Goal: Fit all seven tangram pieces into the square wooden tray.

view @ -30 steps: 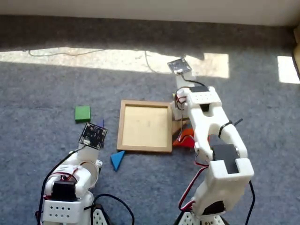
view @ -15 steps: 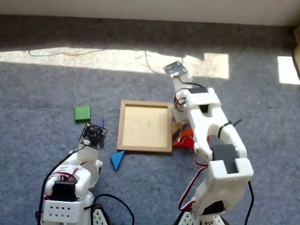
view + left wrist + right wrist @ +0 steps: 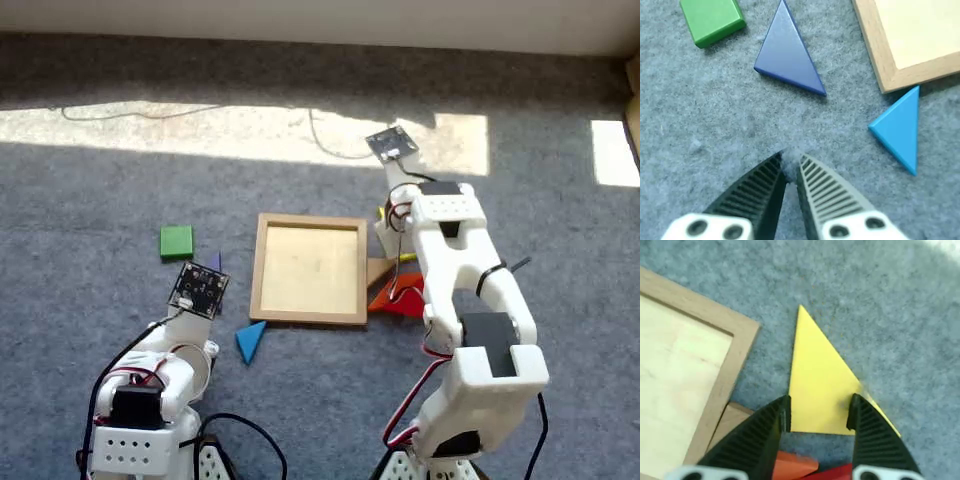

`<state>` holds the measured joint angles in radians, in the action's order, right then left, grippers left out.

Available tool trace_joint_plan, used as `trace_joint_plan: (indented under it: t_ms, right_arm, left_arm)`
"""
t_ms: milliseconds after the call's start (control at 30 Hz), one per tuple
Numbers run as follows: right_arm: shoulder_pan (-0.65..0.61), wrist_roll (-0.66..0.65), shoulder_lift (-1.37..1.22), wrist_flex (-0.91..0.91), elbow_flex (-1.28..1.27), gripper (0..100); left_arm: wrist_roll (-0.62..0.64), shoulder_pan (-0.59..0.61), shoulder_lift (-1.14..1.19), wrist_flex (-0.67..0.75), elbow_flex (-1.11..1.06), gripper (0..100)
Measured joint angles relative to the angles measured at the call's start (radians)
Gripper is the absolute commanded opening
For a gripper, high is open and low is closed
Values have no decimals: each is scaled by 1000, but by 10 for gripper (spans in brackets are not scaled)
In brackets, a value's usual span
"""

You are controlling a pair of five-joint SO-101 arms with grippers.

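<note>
- Tray (image 3: 258,268): square, wooden, centre of the high view, nothing inside it.
- Right gripper (image 3: 820,412): fingers spread and low over the carpet, just off the tray's upper right corner in the high view.
- Yellow triangle (image 3: 817,375): flat on the carpet between the right fingers. One finger (image 3: 774,422) sits at its straight edge and the other at its slanted edge. Its point reaches out past the fingertips. Whether the fingers press on it cannot be told.
- Tan piece (image 3: 730,420): against the tray's outer rim, beside the yellow triangle.
- Orange piece (image 3: 390,290) and red piece (image 3: 408,306): together, right of the tray's lower right corner, partly under the right arm.
- Left gripper (image 3: 791,162): fingers drawn almost together with a thin slit between them, holding nothing, over bare carpet in the lower left of the high view.
- Dark blue triangle (image 3: 787,55): ahead of the left fingertips, apart from them.
- Green square (image 3: 176,241): left of the tray, well apart from it.
- Light blue triangle (image 3: 250,341): just below the tray's lower left corner.
</note>
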<state>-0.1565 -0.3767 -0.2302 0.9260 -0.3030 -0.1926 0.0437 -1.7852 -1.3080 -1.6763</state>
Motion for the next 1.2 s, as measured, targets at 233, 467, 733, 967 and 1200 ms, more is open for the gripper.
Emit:
trace_joint_plan:
  t_ms: [233, 467, 733, 967, 1200]
  right_arm:
    - [5, 74, 0, 12, 9, 277]
    - [6, 75, -8, 87, 66, 358]
    - [-58, 11, -12, 12, 86, 358]
    - [-46, 0, -138, -15, 95, 337]
    - [35, 18, -203, 54, 198, 191]
  left_arm:
    - [0, 0, 0, 0, 0, 6]
    - [0, 0, 0, 0, 0, 6]
    - [0, 0, 0, 0, 0, 6]
    - [0, 0, 0, 0, 0, 6]
    - [0, 0, 0, 0, 0, 6]
